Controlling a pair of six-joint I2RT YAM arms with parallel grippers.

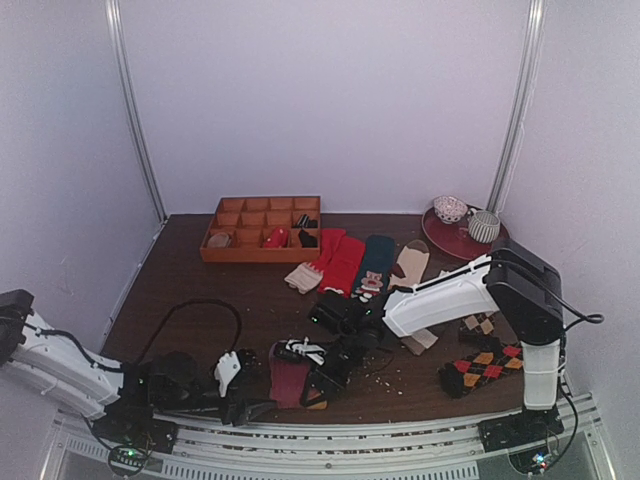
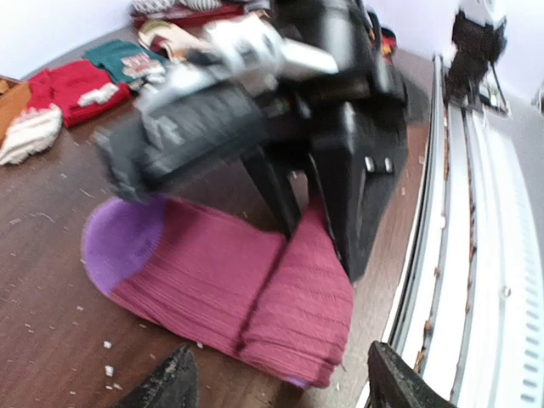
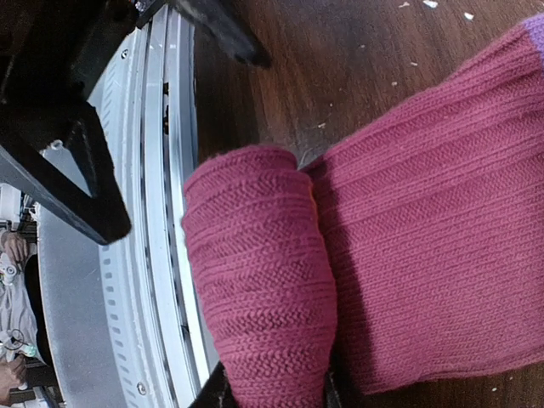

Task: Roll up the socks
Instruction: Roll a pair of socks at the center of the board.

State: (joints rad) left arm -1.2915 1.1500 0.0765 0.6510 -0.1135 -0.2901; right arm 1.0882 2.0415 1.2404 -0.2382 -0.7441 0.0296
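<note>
Your right fingers (image 2: 357, 195) pinch the sock's (image 2: 212, 285) first fold, left fingers (image 2: 174, 384) apart and empty; next roll toward the toe (image 2: 119, 242)

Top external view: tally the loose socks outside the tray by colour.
Magenta sock: 1
Red socks: 2
Teal sock: 1
Beige sock: 1
Cream piece, partly hidden: 1
Argyle socks: 2
Total: 8
</note>
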